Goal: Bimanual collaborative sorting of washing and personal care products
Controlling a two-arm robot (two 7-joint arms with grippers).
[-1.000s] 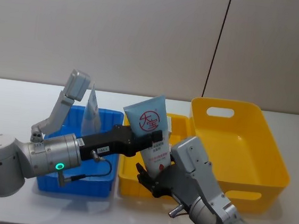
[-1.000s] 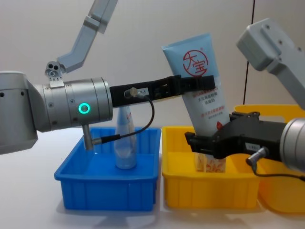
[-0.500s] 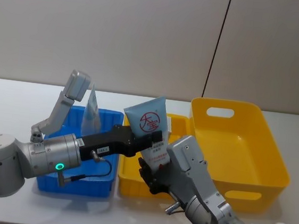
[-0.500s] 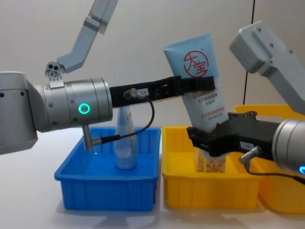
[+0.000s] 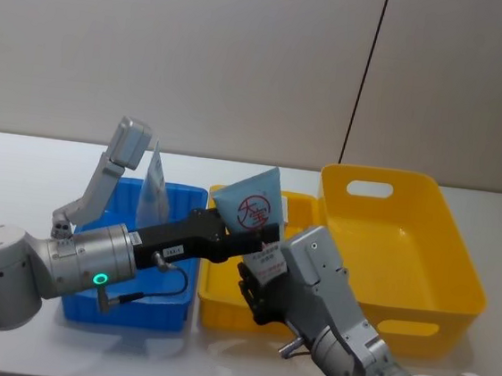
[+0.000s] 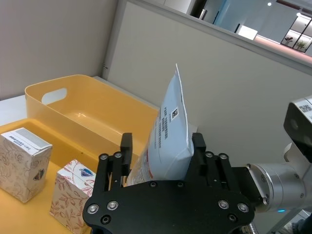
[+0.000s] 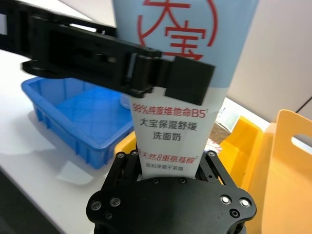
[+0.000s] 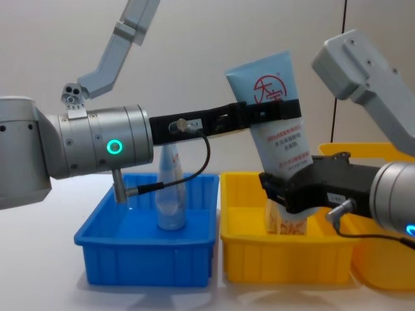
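Note:
A pale blue squeeze tube with a red round logo hangs over the small yellow tray, cap end down. My left gripper is opening around its middle. My right gripper is shut on its lower end, just beneath the left one. A second tube stands upright in the blue tray. Two small cartons, one beige and one white with a red pattern, stand in the small yellow tray.
A large yellow bin with handle cut-outs sits to the right of the small yellow tray. The three containers stand side by side on a white table, with a grey wall behind.
My right gripper stayed at the tube's lower end and its fingers went from spread to shut around it. The tube tilted slightly. My left arm stayed in place.

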